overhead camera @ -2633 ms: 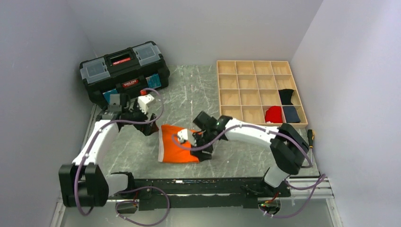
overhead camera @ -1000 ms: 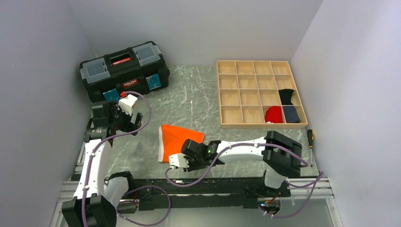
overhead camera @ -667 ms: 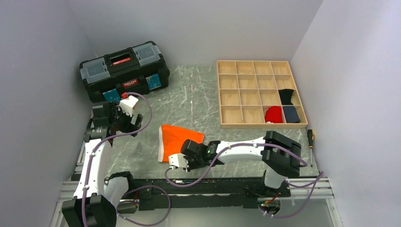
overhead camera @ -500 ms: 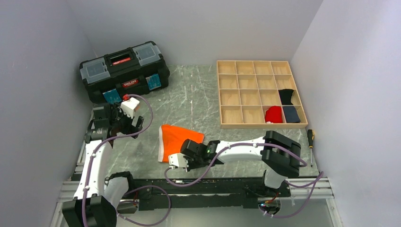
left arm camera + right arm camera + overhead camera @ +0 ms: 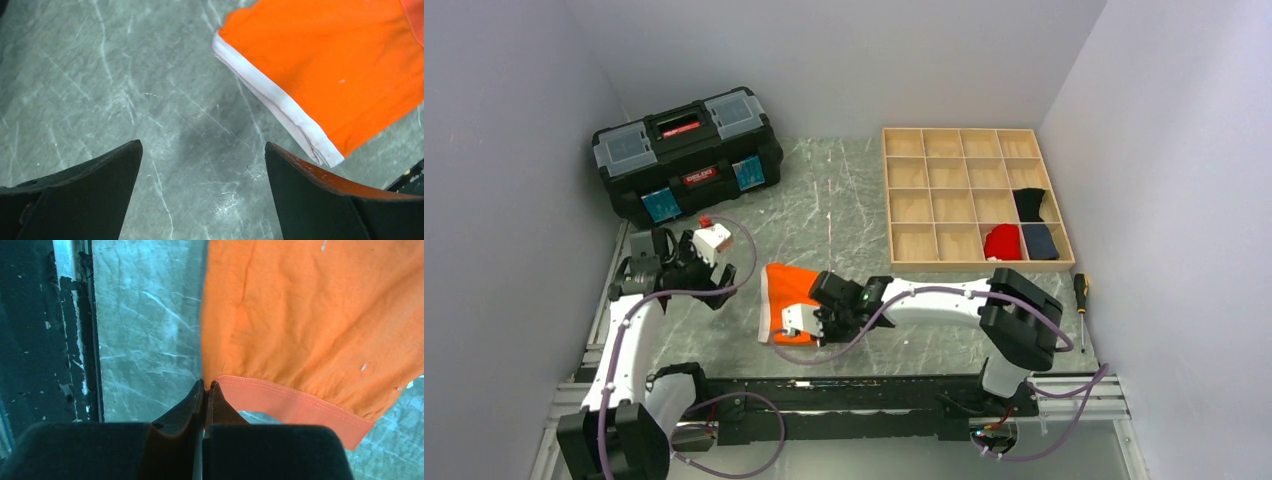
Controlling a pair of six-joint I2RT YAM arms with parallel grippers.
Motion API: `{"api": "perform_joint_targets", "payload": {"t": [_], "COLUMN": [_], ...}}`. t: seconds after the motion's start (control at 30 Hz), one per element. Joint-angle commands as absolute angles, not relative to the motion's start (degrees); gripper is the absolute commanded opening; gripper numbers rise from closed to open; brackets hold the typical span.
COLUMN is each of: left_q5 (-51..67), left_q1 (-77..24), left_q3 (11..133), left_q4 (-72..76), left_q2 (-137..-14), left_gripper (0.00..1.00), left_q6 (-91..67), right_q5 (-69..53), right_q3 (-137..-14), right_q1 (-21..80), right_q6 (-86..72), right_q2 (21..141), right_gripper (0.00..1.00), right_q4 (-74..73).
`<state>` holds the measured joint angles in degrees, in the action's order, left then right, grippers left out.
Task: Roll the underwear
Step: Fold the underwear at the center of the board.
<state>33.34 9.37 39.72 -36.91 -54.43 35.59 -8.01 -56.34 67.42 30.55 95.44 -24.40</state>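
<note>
So the grey marbled table (image 5: 824,190) takes up the middle of the shot. Back left corner has a black toolbox (image 5: 686,150), lid shut. Back right is a wooden tray (image 5: 887,200) split into cells, most of them bare wood. The right arm reaches across low over the near part of the table, the left arm is bent up along the left side. The underwear (image 5: 786,287) lies flat on the table between the two arms, near the front middle, bright orange, white trim along its left edge. The right gripper (image 5: 205,388) has its fingers pressed tight together, pinching the near corner of the underwear, where a hem is folded over on top of the fabric. The left gripper (image 5: 202,150) is spread wide over bare table, just beside the white-trimmed edge, not touching it. In the tray's right-hand cells sit a black bundle (image 5: 1029,204), a navy one (image 5: 1040,241) in front of it and a red one (image 5: 1002,242) next to that. A screwdriver (image 5: 1080,298) lies by the right wall.
</note>
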Motion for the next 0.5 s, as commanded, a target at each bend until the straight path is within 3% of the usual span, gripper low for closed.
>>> {"api": "perform_joint_targets", "payload": {"t": [0.0,0.2,0.47], "left_q5": [38.92,36.92,31.85], "left_q1": [7.91,0.64,-9.09], "left_q3": [36.06,29.69,27.94], "left_q4": [-38.06,-35.67,-36.25], "left_q2": [-47.27,-38.61,-40.86], "left_gripper": [0.99,0.99,0.95], "left_q6": [42.65,47.41,52.61], "right_q5": [-19.61,-30.37,-39.47], "right_q3": [-60.92,-64.34,-70.09], "right_q1": [62.41,56.97,52.07], "right_q6": [29.55,29.68,31.20], "right_q2": [93.91,96.34,101.77], "right_gripper": [0.00,0.00,0.00], "right_q4": [-29.13,-31.57,-36.38]}}
